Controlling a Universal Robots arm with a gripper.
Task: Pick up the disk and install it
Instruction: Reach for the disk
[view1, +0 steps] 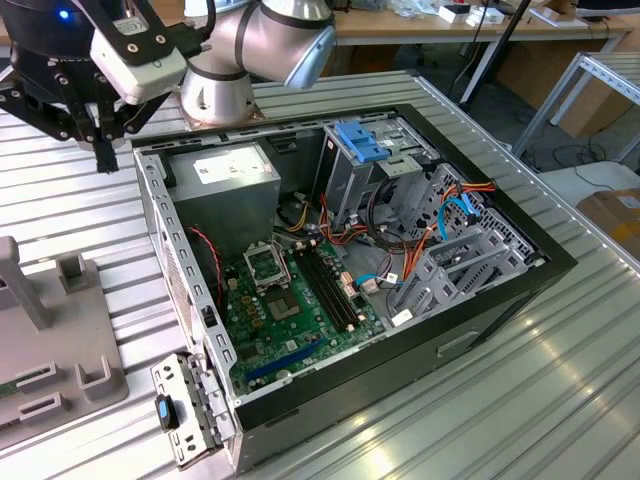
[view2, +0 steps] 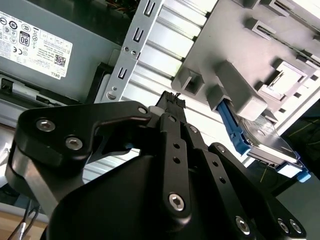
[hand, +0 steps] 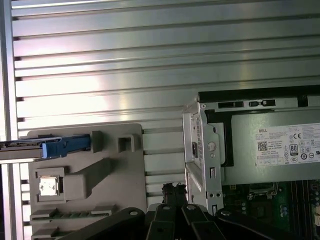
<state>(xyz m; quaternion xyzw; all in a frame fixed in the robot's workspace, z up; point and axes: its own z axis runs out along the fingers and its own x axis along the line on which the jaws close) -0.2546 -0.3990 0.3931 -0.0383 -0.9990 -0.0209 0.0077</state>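
Gripper (view2: 170, 100): fingers pressed together, pinching nothing; poised over the strip of ribbed table (hand: 150, 60) between the grey stand (hand: 125, 170) and the open computer case (view1: 480, 310).
Disk (view2: 272, 142): parked on edge in a slot of the stand, blue rail showing; probably stood that way to leave its flat sides free for gripping; well apart from the case.
Progress: disk not yet picked up.
Writing: white printed sticker on the power supply (view1: 225, 185).

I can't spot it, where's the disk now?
In the second wrist view, the disk sits slotted in the grey holder, on the table beside the open computer case.
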